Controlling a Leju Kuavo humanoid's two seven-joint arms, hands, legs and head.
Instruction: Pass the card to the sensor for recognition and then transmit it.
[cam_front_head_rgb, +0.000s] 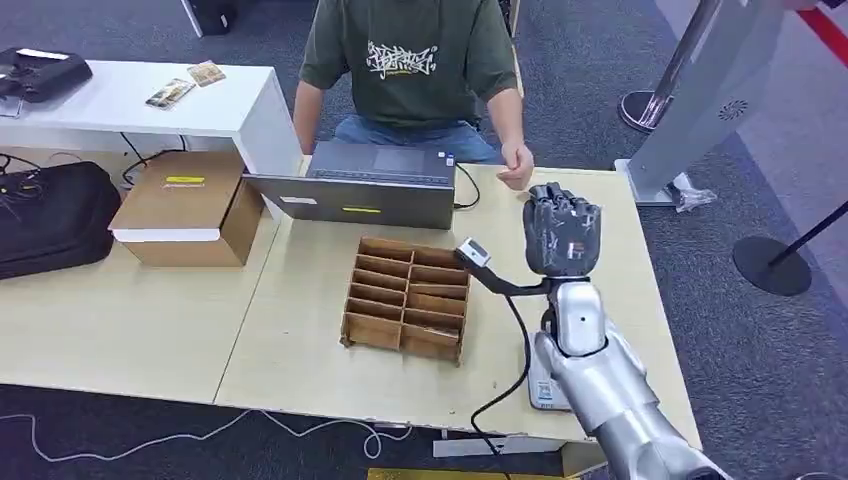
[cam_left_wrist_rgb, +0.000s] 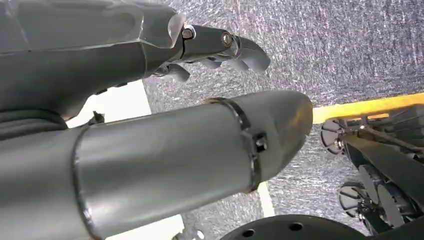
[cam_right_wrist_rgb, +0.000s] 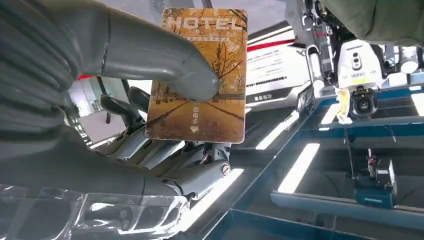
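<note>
Pinching glossy rectangular card (cam_right_wrist_rgb: 197, 75), right hand (cam_right_wrist_rgb: 150, 100)

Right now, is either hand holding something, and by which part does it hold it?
The right hand holds the hotel card: the thumb presses on the middle of its printed face, with fingers behind. The left hand holds nothing.
</note>
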